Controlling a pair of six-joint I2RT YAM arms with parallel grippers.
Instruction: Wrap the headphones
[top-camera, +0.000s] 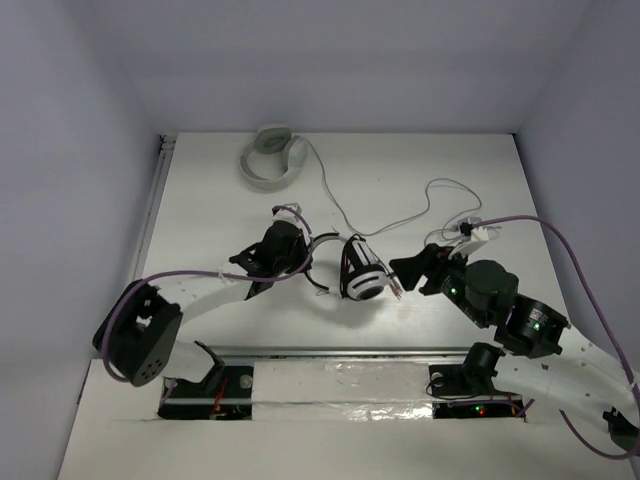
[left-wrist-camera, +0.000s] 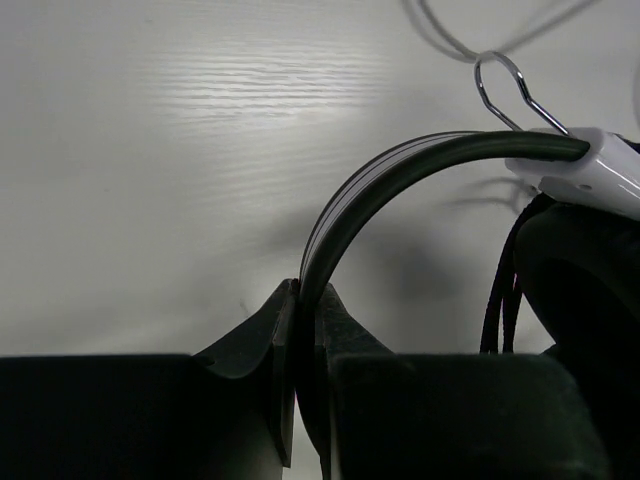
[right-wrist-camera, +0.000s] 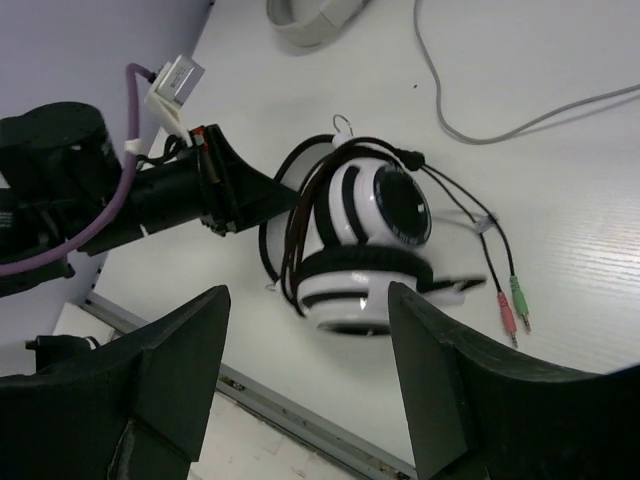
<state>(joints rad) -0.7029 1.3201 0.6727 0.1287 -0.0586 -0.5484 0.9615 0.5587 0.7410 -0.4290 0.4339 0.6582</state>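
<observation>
The black-and-white headphones (top-camera: 362, 268) are held up over mid-table, earcups (right-wrist-camera: 372, 232) stacked together, with black cable loops wound round them. The red and green plugs (right-wrist-camera: 512, 306) lie loose on the table to their right, also visible in the top view (top-camera: 398, 290). My left gripper (top-camera: 300, 250) is shut on the black headband (left-wrist-camera: 345, 215), which arcs up from between its jaws to the white earcup arm (left-wrist-camera: 590, 175). My right gripper (top-camera: 408, 268) is open and empty, just right of the earcups and above the table; in its wrist view its fingers (right-wrist-camera: 175, 360) frame the headphones.
A pale grey-white headset (top-camera: 270, 156) lies at the back of the table, its light grey cable (top-camera: 340, 205) running forward and right toward my right arm. A metal rail (top-camera: 330, 352) runs along the near edge.
</observation>
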